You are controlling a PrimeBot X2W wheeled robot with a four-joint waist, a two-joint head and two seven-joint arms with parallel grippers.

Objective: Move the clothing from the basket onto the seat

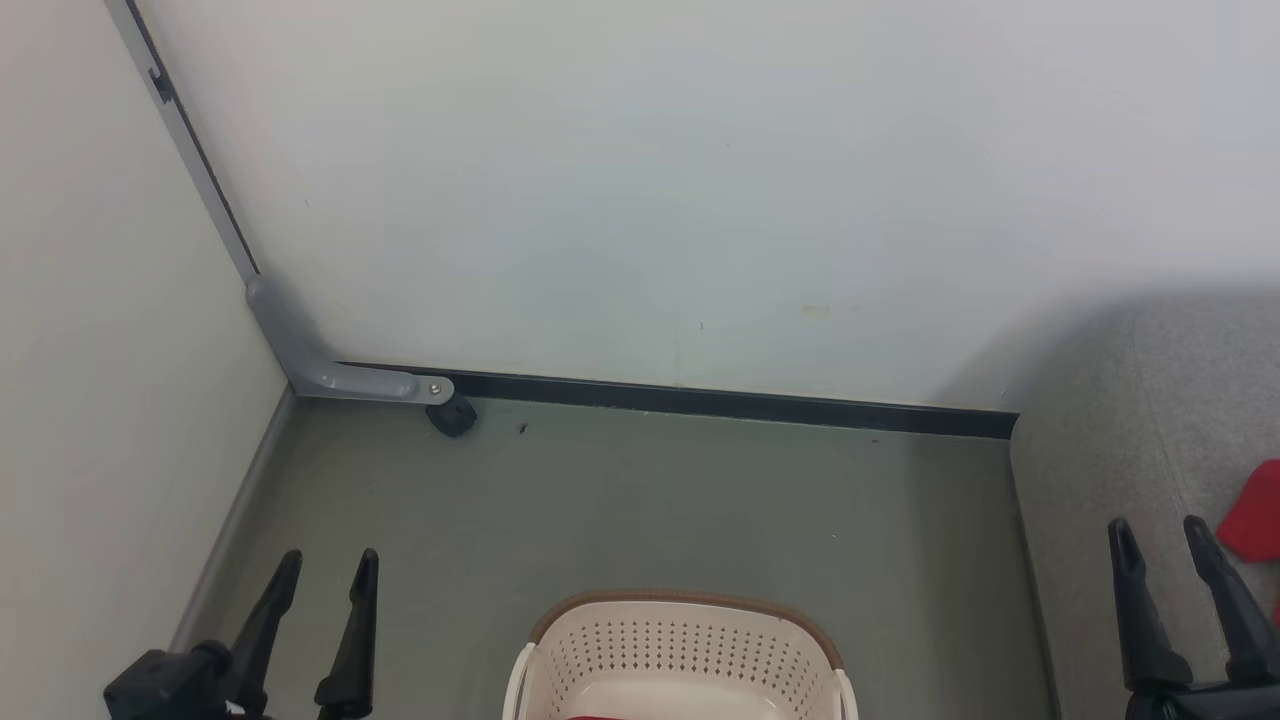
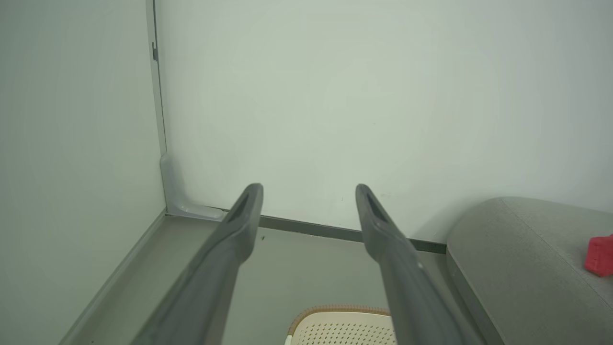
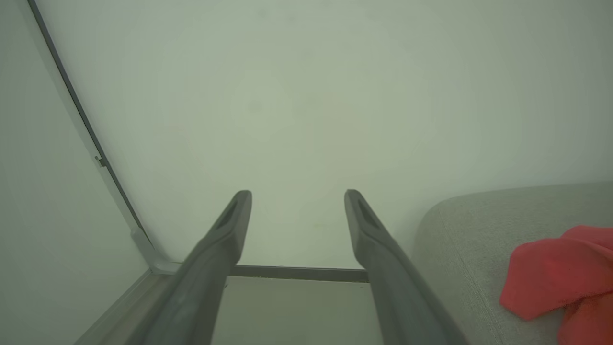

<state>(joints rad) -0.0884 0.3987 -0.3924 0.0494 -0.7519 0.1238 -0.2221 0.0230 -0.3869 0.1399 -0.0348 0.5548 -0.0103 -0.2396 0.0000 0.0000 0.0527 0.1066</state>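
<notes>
Between loads, I judge: left gripper (image 1: pixel 329 558) and right gripper (image 1: pixel 1157 525) gape empty. Some clothing (image 1: pixel 1255 510) lies on the seat (image 1: pixel 1120 450) just right of the right jaws; next, reach down into the basket (image 1: pixel 680 640) between both grippers for the rest

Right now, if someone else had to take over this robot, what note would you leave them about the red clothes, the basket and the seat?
Left gripper: open and empty, over the floor to the left of the basket.
Right gripper: open and empty, by the grey seat.
Done: some red clothing lies on the seat.
Left: a sliver of red shows inside the basket at the picture's bottom edge, so probably at least one more piece needs lifting out. Most of the basket's inside is out of frame, so check it.
</notes>
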